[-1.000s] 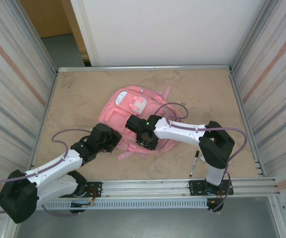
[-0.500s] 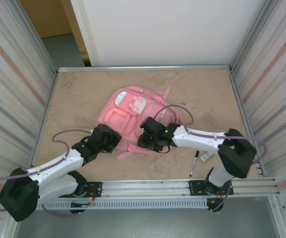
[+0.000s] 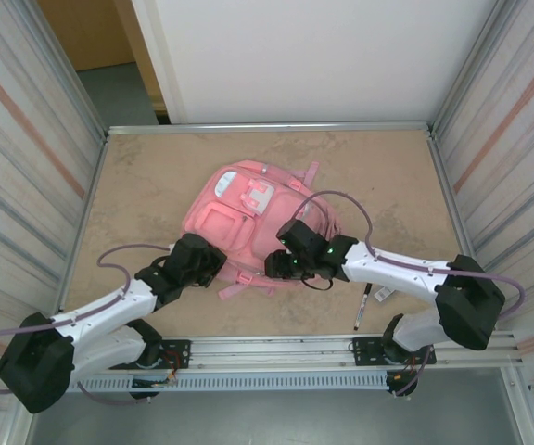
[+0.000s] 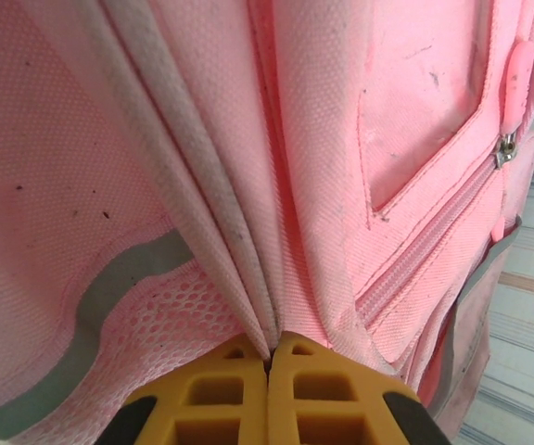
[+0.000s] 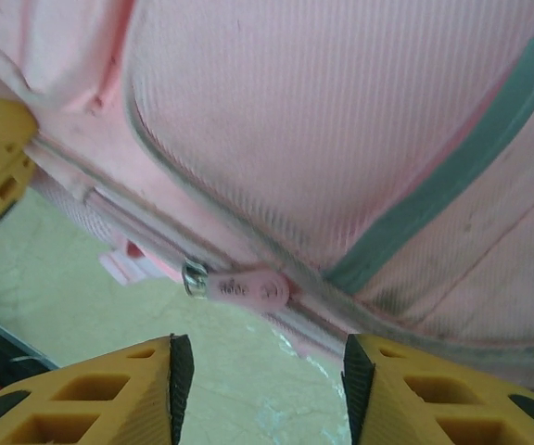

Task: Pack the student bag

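Left gripper (image 4: 269,357): clamped tight on a gathered fold of the student bag (image 3: 239,218), by the mesh and grey trim on its near-left side. Right gripper (image 5: 262,371): jaws roughly half apart, nothing in them. The zip pull (image 5: 248,288) sits just beyond the gap, lying flat along the zipper track (image 5: 123,206); no contact that I can see.

The bag lies flat, front pockets up, around the middle of the table (image 3: 156,176), with its near end toward the near edge, where both grippers meet it. A pen (image 3: 363,307) lies toward the near-right corner, apart from the bag and close to the right arm.

Risks, my read:
- The pull is flat against the cloth. Closing from here may grab fabric with it, or skate off and get nothing.
- A grip on just the tab's tip can slip out once the zipper loads up.
- The left hold is a thin pinch of loose fabric, not a seam. Under a zip pull the fold may slide out, or the whole bag may drag across the table instead of the zip opening.
- Bunched cloth near that pinch wrinkles the zipper line, so the slider could jam.
- The right arm sits low near the pen; a swing could knock it toward the near edge.
- I can't tell which compartment this zip serves.
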Motion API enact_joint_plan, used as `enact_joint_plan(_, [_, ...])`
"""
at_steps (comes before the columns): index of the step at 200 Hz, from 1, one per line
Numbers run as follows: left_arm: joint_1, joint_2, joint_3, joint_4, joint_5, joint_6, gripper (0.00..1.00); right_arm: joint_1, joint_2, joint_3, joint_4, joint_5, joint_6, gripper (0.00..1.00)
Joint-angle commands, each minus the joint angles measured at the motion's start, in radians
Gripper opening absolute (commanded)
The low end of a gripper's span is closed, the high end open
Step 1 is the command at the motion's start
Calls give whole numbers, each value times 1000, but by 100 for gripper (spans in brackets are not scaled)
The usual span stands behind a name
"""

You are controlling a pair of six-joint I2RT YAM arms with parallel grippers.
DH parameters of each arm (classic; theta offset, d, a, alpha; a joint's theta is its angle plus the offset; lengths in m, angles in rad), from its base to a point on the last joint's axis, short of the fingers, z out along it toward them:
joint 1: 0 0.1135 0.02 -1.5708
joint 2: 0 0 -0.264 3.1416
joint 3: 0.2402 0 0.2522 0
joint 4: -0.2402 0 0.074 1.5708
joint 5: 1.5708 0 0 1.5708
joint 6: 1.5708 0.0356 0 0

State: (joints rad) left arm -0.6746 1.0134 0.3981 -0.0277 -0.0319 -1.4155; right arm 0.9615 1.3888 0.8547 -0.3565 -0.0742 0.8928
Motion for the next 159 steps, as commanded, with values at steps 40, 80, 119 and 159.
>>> enact_joint_plan(40, [-19, 39, 13, -5, 6, -22, 0, 65, -25, -25, 64, 162, 205, 47])
enact_joint_plan(80, [-20, 36, 9, 4, 5, -18, 0, 110, 5, 11, 28, 172, 268, 49])
enact_joint_plan(119, [-20, -25, -9, -10, -6, -38, 0, 102, 80, 21, 45, 163, 301, 53])
enact_joint_plan(159, [-22, -80, 2, -64, -16, -27, 0, 94, 116, 11, 132, 247, 230, 48])
